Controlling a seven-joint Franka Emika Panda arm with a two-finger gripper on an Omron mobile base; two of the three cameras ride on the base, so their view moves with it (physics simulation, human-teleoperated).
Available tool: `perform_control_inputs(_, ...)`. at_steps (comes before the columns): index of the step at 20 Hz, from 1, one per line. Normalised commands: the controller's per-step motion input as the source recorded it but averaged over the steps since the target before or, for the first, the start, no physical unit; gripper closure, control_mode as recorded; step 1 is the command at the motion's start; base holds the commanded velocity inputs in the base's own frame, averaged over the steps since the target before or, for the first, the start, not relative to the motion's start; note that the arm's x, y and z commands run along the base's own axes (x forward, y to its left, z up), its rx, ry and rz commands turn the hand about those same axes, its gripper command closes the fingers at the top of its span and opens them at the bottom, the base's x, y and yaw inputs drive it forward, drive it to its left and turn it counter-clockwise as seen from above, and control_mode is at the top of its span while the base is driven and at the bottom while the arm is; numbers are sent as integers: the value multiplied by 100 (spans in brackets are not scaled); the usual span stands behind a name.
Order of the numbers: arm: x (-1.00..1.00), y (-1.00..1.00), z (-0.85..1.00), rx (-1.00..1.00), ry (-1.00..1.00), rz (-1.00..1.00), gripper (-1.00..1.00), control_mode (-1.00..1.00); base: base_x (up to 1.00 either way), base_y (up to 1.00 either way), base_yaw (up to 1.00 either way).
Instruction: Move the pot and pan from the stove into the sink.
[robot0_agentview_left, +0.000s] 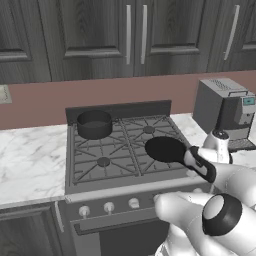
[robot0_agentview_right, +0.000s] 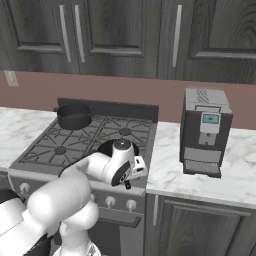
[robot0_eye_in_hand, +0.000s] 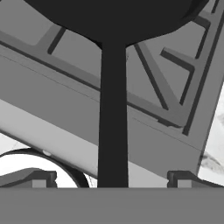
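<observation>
The stove (robot0_agentview_left: 120, 150) fills the middle of the counter, grates on top and knobs (robot0_agentview_left: 109, 207) along its near face, and both things to be moved sit on it, so neither has gone to the sink yet. To its right on the marble counter (robot0_agentview_right: 240, 170) stands a coffee machine (robot0_agentview_right: 206, 131), well clear of the burners. The arm (robot0_agentview_right: 75, 195) reaches in low from the near side toward the stove's right front corner, which looks like a deliberate line-up along the pan's handle rather than over its bowl. The pot (robot0_agentview_left: 94, 123) is on the far left burner, apart from the arm and untouched; I'd guess it is being left for second. The pan (robot0_agentview_left: 165, 148) lies on the near right burner, its handle (robot0_eye_in_hand: 113, 113) pointing out over the stove's front edge toward the robot, which makes the handle the natural place to take hold. The gripper (robot0_eye_in_hand: 113, 178) is spread as wide as it goes and holds nothing: in the hand view the handle runs straight down between the two fingertips (robot0_eye_in_hand: 39, 178), one on each side, with a gap to both. That straddle suggests it is set to close on the handle; whether it is far enough along the handle for a balanced lift I cannot tell.
</observation>
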Motion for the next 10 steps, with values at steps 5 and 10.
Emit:
perform_control_inputs(5, 0, 0, -22, -1, 0, 0, -100, -100, 0, 0, 0)
perform_control_inputs(10, 0, 0, -5, 0, 0, 0, 100, -100, 0, 0, 0)
